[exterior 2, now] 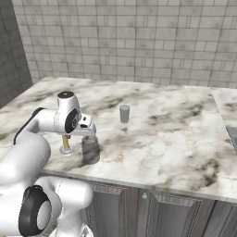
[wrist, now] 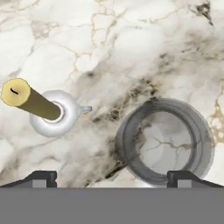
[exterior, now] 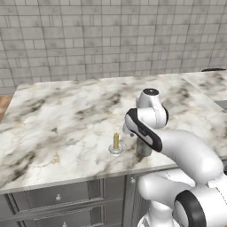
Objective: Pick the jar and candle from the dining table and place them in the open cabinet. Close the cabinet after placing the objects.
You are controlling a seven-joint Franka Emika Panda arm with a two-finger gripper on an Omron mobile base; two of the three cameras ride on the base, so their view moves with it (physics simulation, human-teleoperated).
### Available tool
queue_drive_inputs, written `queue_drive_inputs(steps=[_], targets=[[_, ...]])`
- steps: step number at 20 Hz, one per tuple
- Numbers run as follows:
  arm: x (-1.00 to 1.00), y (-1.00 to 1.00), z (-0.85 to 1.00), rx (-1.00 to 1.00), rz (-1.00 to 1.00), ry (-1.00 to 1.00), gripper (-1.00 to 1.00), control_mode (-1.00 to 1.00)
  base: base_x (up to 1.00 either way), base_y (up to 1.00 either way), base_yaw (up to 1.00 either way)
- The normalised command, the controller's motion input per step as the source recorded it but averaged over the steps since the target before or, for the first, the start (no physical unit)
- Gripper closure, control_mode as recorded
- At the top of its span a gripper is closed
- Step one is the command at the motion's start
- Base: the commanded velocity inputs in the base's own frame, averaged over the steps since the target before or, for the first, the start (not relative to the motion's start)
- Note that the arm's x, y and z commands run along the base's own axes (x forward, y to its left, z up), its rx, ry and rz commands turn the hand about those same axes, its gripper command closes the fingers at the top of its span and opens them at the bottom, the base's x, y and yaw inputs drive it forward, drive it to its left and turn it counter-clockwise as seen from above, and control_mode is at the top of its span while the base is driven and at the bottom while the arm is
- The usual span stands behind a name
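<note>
- Wall (exterior: pixel 111 40): rows of matte grey-beige rectangular tiles rise behind the table.
- Table (exterior 2: pixel 166 134): a broad slab of polished white marble veined in grey and brown, its near edge squared above dark grey panelled fronts with small round knobs.
- Arm (exterior: pixel 186 153): glossy white rounded shells with black joint bands, bent over the table's near edge.
- Gripper (wrist: pixel 113 178): poised over the marble pointing down, jaws spread wide and holding nothing; the dark fingertips (wrist: pixel 43 177) stand far apart.
- Jar (wrist: pixel 164 142): a smoky, see-through cylinder, upright under the gripper at 4 o'clock in the hand view, the marble veins showing through its round base.
- Glass (exterior 2: pixel 124 113): a small grey cylinder with a slightly wider top, upright toward mid-table, at 1 o'clock from the jar in the right base view and well apart from it.
- Candle (wrist: pixel 30 99): a thin, matte yellow stick with a dark wick mark, upright in a round silvery-white dish with a tiny handle, at 9 o'clock in the hand view, near the jar but not touching it.
</note>
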Motion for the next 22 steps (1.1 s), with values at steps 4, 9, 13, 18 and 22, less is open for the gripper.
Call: queue_drive_inputs(steps=[4, 9, 13, 18, 22], targets=[[0.35, 0.00, -0.12, 0.00, 0.00, 0.04, -1.00, -1.00, 0.00, 0.00, 0.00], [0.29, 0.00, -0.13, 0.00, 0.00, 0.03, -1.00, -1.00, 0.00, 0.00, 0.00], [0.22, 0.00, -0.14, 0.00, 0.00, 0.02, -1.00, -1.00, 0.00, 0.00, 0.00], [0.03, 0.00, -0.22, 0.00, 0.00, 0.01, -1.00, -1.00, 0.00, 0.00, 0.00], [0.00, 0.00, -0.30, 0.00, 0.00, 0.00, -1.00, -1.00, 0.00, 0.00, 0.00]])
